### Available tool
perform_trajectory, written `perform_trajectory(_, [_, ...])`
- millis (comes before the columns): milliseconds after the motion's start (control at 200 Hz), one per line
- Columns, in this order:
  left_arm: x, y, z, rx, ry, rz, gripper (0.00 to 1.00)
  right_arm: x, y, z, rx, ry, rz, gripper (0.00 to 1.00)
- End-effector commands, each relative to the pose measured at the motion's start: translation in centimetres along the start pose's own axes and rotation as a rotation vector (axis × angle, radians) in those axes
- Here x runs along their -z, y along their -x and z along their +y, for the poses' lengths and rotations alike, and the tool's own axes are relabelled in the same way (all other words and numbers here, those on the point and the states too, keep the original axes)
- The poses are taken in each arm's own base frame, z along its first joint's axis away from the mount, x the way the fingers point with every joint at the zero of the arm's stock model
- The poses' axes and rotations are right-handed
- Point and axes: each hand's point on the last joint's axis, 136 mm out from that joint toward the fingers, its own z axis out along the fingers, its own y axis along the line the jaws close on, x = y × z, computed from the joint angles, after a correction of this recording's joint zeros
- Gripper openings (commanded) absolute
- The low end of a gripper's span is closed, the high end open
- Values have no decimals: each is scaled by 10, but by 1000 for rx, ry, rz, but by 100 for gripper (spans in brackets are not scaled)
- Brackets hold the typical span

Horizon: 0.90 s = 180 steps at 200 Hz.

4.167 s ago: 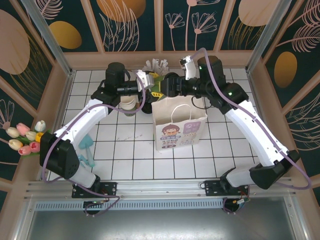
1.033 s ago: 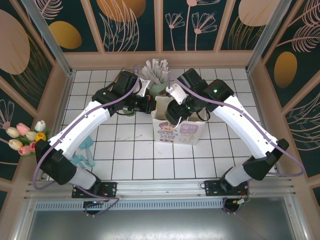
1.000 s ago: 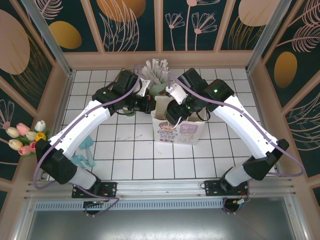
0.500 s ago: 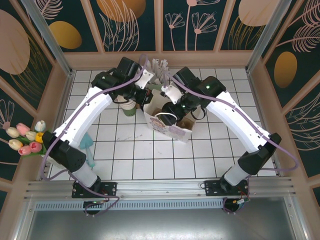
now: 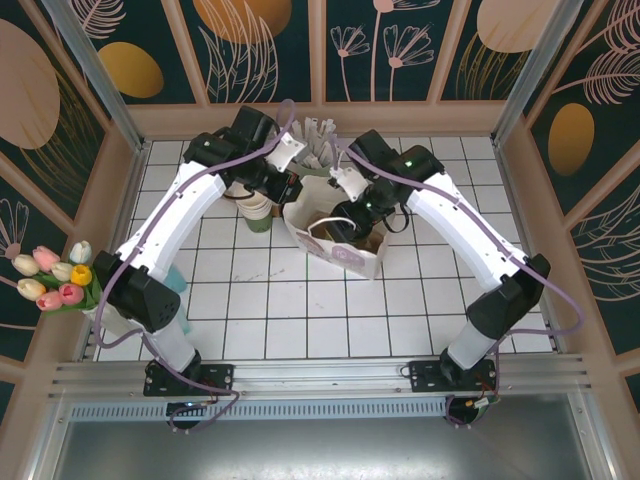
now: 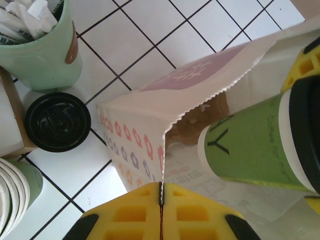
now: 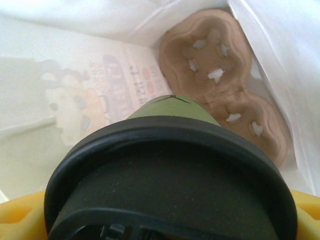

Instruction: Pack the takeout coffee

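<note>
Left wrist view: small green paper cup with a black lid (image 6: pixel 250 145) held in the mouth of a tilted white printed paper bag (image 6: pixel 135 125).

The left gripper (image 6: pixel 160 212) is clenched on the bag's serrated rim. The right gripper (image 5: pixel 343 214) grasps the cup, with yellow fingers (image 6: pixel 300 65) on either side of the lid. The cup's base is past the rim, above a brown moulded cardboard cup carrier (image 7: pixel 220 75) at the bag's bottom. Beside the bag on the white tiled table (image 6: pixel 145 30) stand a pale green cup of white wrapped sticks (image 6: pixel 42 55), a black round lid (image 6: pixel 57 121) and a stack of cream paper cups (image 6: pixel 12 200).
</note>
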Motion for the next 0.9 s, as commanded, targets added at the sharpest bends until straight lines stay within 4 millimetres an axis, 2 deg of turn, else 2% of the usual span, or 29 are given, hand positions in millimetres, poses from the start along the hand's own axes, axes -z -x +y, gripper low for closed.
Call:
perform_trajectory(0, [-1, 6, -7, -27, -55, -6, 9, 18, 29, -10, -94, 18, -103, 55])
perform_trajectory(150, [-8, 9, -9, -13, -90, -12, 3, 34, 53, -1, -123, 77, -191, 55])
perform_trajectory(235, [-8, 12, -16, -16, -129, -29, 0, 30, 58, 4, -136, 101, -211, 56])
perform_trajectory(330, [-9, 10, -17, -52, -146, -24, 0, 24, 60, 0, -130, 96, -209, 56])
perform_trajectory(460, [-8, 6, -9, -83, -114, 2, 0, 10, 44, -31, -135, 22, -120, 56])
perform_trajectory(545, [-1, 6, -10, -107, -107, -8, 0, -2, 31, -39, -133, -10, -65, 55])
perform_trajectory(676, [19, 16, -8, -122, -82, -81, 0, -12, 19, -39, -135, -7, -23, 55])
perform_trajectory(771, [20, 17, -3, -113, -79, -91, 0, -21, 8, -40, -135, -17, 19, 55])
perform_trajectory(896, [24, 18, 6, -80, -67, -97, 0, -23, -1, -22, -84, 14, 45, 55])
